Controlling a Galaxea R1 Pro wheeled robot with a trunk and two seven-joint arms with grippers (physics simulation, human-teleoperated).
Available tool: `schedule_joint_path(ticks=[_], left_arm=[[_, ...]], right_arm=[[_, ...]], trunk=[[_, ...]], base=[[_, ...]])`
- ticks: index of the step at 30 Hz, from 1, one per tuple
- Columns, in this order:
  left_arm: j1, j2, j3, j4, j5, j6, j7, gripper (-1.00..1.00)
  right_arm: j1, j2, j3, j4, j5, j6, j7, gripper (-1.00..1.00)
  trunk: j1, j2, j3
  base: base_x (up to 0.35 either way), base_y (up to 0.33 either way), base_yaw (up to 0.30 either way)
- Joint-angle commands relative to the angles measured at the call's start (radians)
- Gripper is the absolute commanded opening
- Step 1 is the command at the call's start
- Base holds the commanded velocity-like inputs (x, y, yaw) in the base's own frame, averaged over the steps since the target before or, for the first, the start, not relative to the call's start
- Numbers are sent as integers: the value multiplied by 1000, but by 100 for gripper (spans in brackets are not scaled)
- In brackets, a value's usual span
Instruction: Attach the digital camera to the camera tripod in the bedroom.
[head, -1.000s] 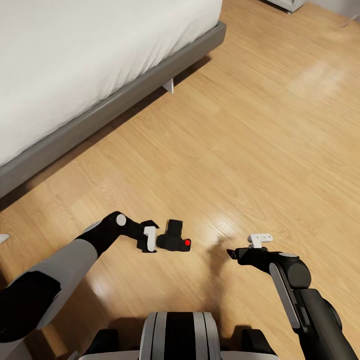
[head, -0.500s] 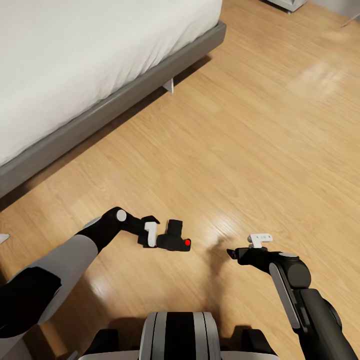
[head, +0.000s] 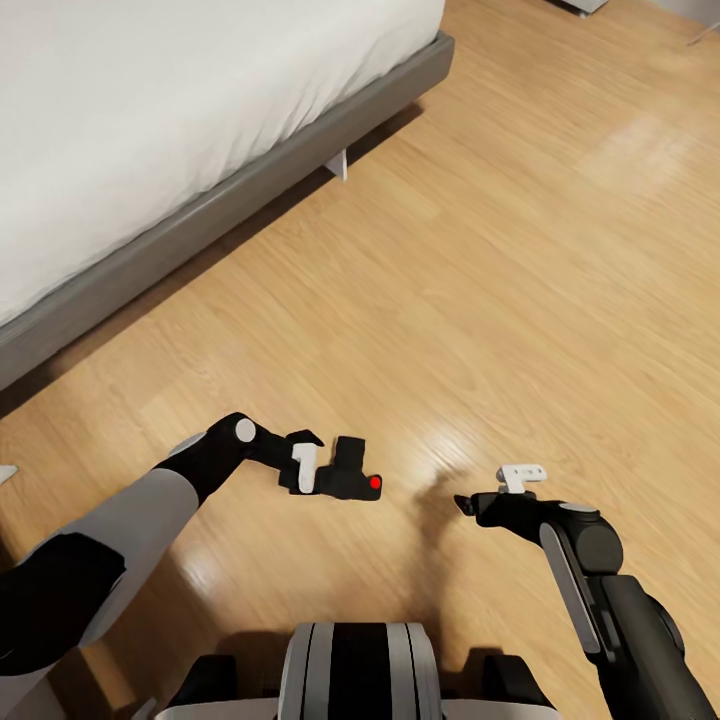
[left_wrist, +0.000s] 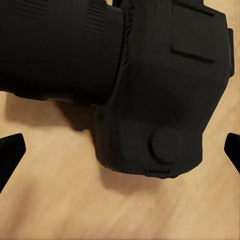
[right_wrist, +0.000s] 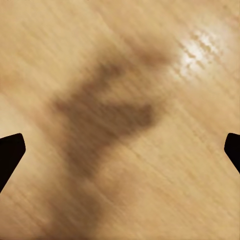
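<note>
- Right now, from the head view, your left tool sits low over the wood floor with the camera lying on the boards right at its tip; whether it is touching is hard to tell from here. The right tool hangs over bare floor, well apart from the camera. The bed and its grey frame run along your left side, while the floor ahead and to your right lies open, so that is your room to swing or drive. No tripod appears here, so expect a carry.
- Looking along the left wrist, the camera lies between spread fingers, lens barrel off to one side. I judge that if you close off-centre, on the barrel, the body could twist or skid across the floor.
- Looking along the right wrist, its fingers stand wide apart over floor and shadow, holding nothing.
</note>
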Motion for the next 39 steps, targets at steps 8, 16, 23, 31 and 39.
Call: schedule_joint_path(ticks=[8,16,23,31,39], left_arm=[[0,-3,-5,-4,-4,-8,0,100],[0,-4,-6,-4,-3,-9,0,100],[0,-6,-6,-4,-3,-9,0,100],[0,-6,-7,-4,-3,-9,0,100],[1,-6,-7,-4,-3,-9,0,100]], right_arm=[[-15,-2,-4,-2,-9,-1,-4,100],[-52,-2,-6,-2,-10,-2,-2,100],[-81,-7,-8,-2,-11,-2,-1,100],[-94,-11,-19,-2,-11,-2,0,100],[-96,-9,-23,-2,-11,-3,0,100]], trunk=[[0,0,-9],[0,0,-12],[0,0,-18],[0,0,-30],[0,0,-38]], base=[[0,0,0],[0,0,0],[0,0,0],[0,0,0],[0,0,0]])
